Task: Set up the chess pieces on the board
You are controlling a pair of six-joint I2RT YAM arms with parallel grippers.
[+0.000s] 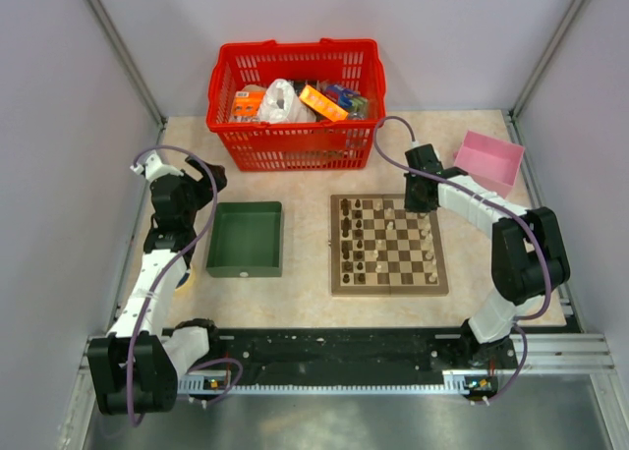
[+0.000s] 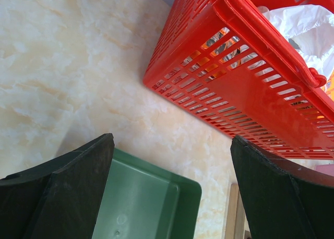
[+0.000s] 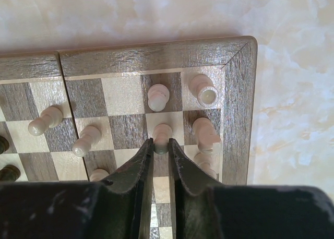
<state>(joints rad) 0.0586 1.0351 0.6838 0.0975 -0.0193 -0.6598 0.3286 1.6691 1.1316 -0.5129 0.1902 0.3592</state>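
Marble counter (image 1: 305, 273) first: the red basket (image 1: 295, 145) sits at the far side, out of the way. The board (image 1: 388, 289) lies right of centre, inside the right arm's reach, with chess pieces (image 1: 378, 236) spread over its squares. The green tray (image 1: 246, 236) on its left shows only bare floor, so I'd say we're late in the job. The left tool (image 2: 172, 139) hangs wide above the tray's corner, holding nothing. The right tool (image 3: 160, 143) is at the board's far right corner, jaws narrow, pinching a pale piece (image 3: 162, 132) low down so it stands upright on its square
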